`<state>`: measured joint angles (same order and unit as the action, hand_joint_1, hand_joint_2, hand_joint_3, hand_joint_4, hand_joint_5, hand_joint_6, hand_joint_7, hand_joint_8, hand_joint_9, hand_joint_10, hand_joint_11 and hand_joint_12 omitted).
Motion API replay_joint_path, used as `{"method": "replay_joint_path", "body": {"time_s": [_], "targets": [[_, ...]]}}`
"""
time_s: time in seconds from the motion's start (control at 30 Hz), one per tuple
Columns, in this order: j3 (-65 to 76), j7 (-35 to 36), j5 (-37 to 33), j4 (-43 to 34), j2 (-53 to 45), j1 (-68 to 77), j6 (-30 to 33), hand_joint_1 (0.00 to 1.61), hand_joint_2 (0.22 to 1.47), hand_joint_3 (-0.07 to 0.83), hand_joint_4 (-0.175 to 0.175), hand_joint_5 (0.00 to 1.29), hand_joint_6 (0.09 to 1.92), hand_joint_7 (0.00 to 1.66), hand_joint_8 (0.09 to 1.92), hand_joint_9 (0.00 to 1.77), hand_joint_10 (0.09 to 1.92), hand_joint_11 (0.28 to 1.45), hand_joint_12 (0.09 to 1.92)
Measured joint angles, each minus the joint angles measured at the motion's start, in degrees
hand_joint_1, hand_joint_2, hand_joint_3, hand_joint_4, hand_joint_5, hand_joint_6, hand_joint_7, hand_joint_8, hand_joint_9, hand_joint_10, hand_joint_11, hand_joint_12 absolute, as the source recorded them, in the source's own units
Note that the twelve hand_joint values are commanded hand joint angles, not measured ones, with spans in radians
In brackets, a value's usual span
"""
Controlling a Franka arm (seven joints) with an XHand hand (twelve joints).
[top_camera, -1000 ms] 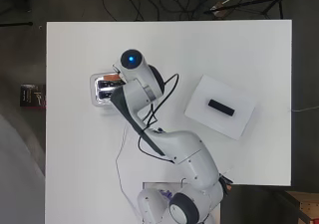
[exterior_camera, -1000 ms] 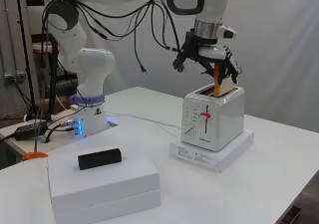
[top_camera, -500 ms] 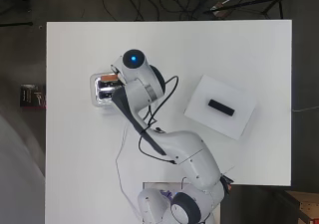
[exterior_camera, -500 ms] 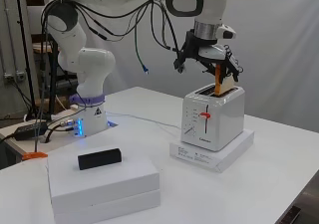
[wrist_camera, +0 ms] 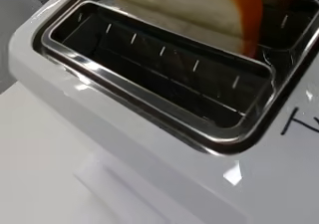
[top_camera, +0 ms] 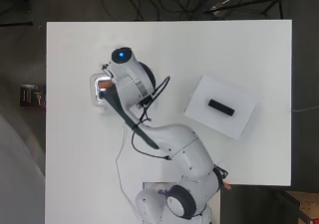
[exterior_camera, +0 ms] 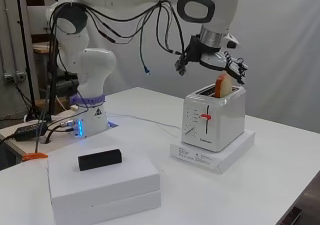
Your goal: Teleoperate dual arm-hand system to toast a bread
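White toaster [exterior_camera: 212, 120], bread slice [exterior_camera: 223, 86] upright, hand [exterior_camera: 220, 65] above

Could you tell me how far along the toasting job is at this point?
Done: the bread has been brought to the toaster and stands in one slot, its top still sticking out. In hand: the hand hovers just above the slice; whether it touches is unclear. Left: seating the slice fully and pressing the red lever, which sits high on the front.

arm reaching out, hand [exterior_camera: 220, 65] pointing down (fingers unclear)
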<state>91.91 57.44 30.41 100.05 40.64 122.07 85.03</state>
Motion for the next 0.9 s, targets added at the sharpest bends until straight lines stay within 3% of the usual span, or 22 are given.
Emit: {"method": "replay_joint_path", "body": {"time_s": [0.1, 0.37, 0.6, 0.77, 0.83, 0.87, 0.9], "targets": [[-1.17, -1.93, -0.29, -1.45, 0.65, 2.1, -3.35, 0.0, 1.06, 0.001, -0.132, 0.22, 0.09, 0.24, 0.09, 0.36, 0.09, 0.37, 0.09], [-2.25, -11.74, 1.26, 1.76, 1.86, -12.14, 3.85, 0.0, 1.09, 0.008, -0.077, 0.29, 0.09, 0.3, 0.09, 0.37, 0.09, 0.37, 0.09], [2.48, -16.27, 3.33, 1.02, 2.59, -9.35, 4.83, 0.0, 1.11, 0.011, -0.06, 0.32, 0.09, 0.32, 0.09, 0.37, 0.09, 0.36, 0.09], [8.21, -17.47, 3.28, 0.35, 3.78, -8.32, 5.49, 0.0, 1.1, 0.0, -0.067, 0.34, 0.09, 0.33, 0.09, 0.39, 0.09, 0.37, 0.09], [10.15, -16.71, 3.32, 0.16, 4.42, -7.72, 5.91, 0.0, 1.09, 0.0, -0.072, 0.39, 0.09, 0.48, 0.09, 0.6, 0.09, 0.47, 0.09], [10.73, -16.21, 3.05, 0.33, 4.69, -7.79, 6.32, 0.0, 1.12, 0.011, -0.071, 0.47, 0.09, 0.78, 0.09, 0.89, 0.21, 0.57, 0.3], [11.14, -16.02, 2.56, 0.88, 4.89, -8.18, 6.73, 0.0, 1.15, 0.011, -0.061, 0.57, 0.09, 1.01, 0.68, 1.15, 0.84, 0.73, 0.89]]}}
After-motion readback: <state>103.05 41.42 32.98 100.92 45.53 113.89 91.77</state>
